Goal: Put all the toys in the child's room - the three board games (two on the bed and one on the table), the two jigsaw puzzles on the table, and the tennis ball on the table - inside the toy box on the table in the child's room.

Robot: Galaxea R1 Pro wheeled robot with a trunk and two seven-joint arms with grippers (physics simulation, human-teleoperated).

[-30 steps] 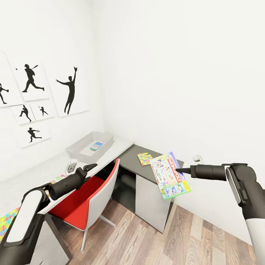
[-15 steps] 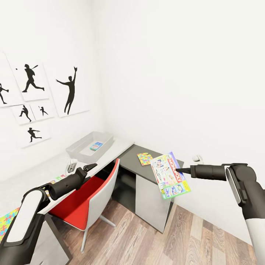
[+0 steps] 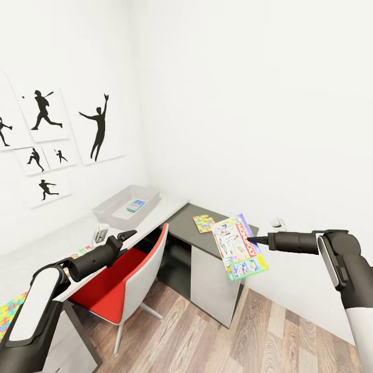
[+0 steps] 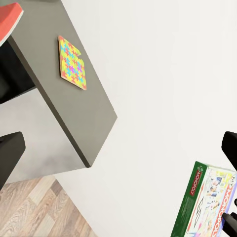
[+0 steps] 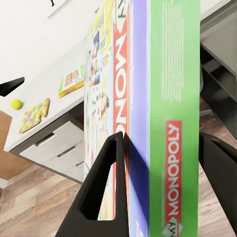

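- Because the toy box [image 3: 126,205] sits at the far end of the bench [image 3: 171,206] against the wall, I face that corner with both arms held out in front; in my judgement the carry is only partly done.
- My right claw [image 3: 249,240] is clenched on the Monopoly board game [image 3: 239,247], pinching one edge so the box hangs upright in the air beyond the dark end of the bench, touching nothing else.
- My left claw [image 3: 129,234] hangs above the red chair [image 3: 124,274] carrying nothing; I cannot tell how wide its jaws stand.
- One jigsaw puzzle [image 3: 203,223] lies flat on the dark bench end; a small board game [image 3: 134,205] lies inside the toy box.
- The tennis ball [image 5: 16,104] rests on the white bench top beside another jigsaw [image 5: 34,115].
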